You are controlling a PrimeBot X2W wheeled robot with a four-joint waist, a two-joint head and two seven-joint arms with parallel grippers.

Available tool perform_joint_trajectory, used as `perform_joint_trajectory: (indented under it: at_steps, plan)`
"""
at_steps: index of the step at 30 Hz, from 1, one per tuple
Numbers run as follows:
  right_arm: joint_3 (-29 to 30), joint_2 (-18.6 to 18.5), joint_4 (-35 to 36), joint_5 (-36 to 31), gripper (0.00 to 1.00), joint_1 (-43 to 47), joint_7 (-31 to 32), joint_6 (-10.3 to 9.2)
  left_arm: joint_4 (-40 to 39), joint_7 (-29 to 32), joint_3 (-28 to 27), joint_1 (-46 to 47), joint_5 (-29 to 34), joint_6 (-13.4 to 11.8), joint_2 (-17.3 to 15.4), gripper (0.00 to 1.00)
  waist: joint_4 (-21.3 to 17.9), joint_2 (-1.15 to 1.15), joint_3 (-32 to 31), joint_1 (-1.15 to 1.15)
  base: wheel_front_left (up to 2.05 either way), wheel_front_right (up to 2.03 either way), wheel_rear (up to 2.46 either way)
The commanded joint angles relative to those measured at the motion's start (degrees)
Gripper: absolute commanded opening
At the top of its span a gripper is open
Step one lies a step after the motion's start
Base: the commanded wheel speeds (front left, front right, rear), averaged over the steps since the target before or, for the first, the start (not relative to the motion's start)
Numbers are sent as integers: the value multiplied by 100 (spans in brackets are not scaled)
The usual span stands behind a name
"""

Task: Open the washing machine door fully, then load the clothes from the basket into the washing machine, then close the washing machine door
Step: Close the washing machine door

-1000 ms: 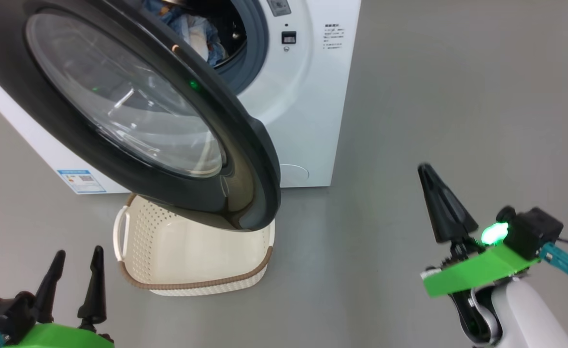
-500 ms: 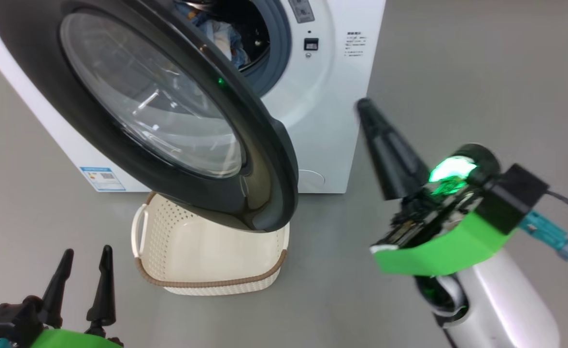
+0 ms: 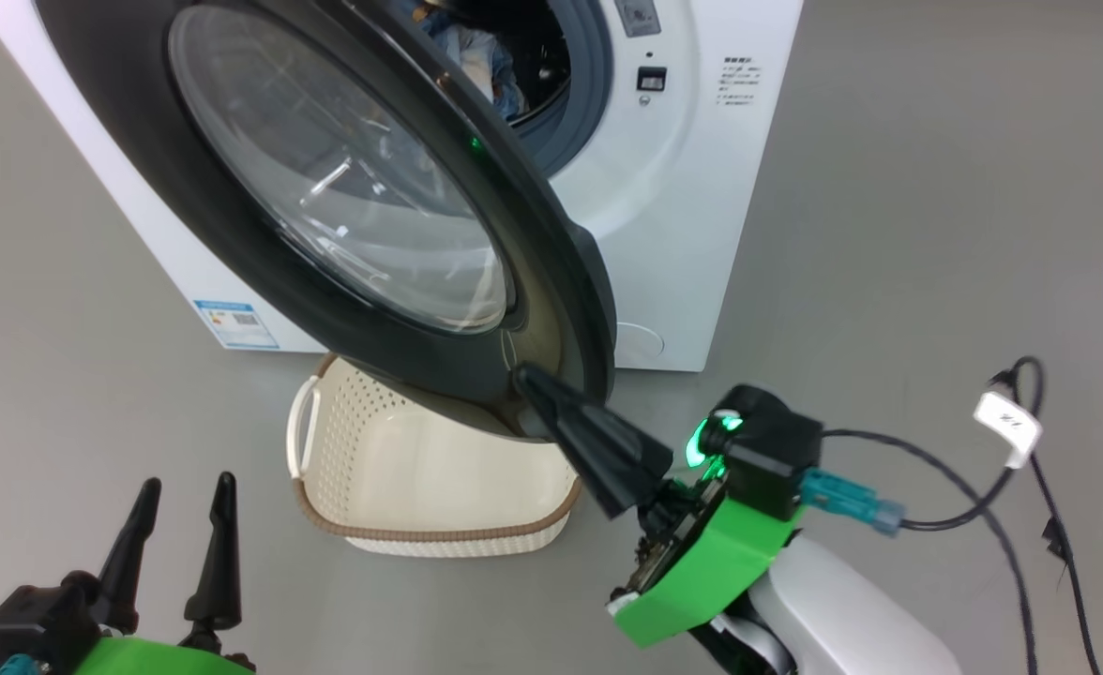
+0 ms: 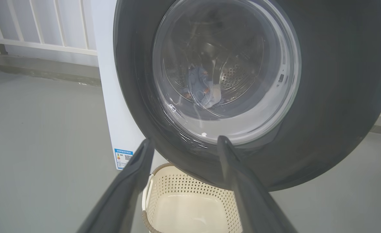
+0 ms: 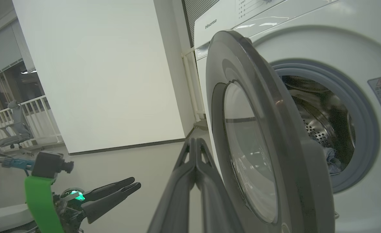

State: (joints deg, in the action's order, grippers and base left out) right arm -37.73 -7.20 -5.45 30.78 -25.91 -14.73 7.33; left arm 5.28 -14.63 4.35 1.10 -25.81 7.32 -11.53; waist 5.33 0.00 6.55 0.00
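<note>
The washing machine (image 3: pixel 692 206) stands with its black-rimmed washing machine door (image 3: pixel 261 253) swung out over the basket (image 3: pixel 401 487). The visible part of the basket holds nothing. Light blue clothes (image 3: pixel 476 47) lie in the steel drum, also seen through the glass (image 4: pixel 203 87). My right gripper (image 3: pixel 525 377) is shut, its tip at the outer face of the door's lower rim; I cannot tell whether it touches. In the right wrist view its tips (image 5: pixel 195 140) sit just left of the door (image 5: pixel 274 129). My left gripper (image 3: pixel 181 492) hangs open at the lower left, holding nothing.
Grey floor surrounds the machine. A dark cable with a white tag (image 3: pixel 1006 422) hangs in a loop from my right gripper. A white wall (image 5: pixel 96 74) stands beyond the machine, with a railing and an office chair (image 5: pixel 15 129) further off.
My right arm has swung in from the right, bringing its shut tip to the door's lower rim. The head camera has shifted. The left gripper stays open in place.
</note>
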Motion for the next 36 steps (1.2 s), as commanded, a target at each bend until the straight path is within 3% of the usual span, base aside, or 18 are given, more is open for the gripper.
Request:
perform_joint_trajectory:
  at_steps: [1,18,36]
  plan:
    - [-114,103,37,69,0,-44,-27,16,-146,-37,-199,152,53,17,-78,100,50,0,60,0,0,0,0]
    - [-449,94,-1564,244,0,-323,-27,16,-65,-37,-114,478,24,17,50,100,277,0,478,0,0,0,0]
    - [246,186,-2251,-26,0,-854,-27,16,-18,-37,-32,694,23,17,109,100,378,0,698,0,0,0,0]
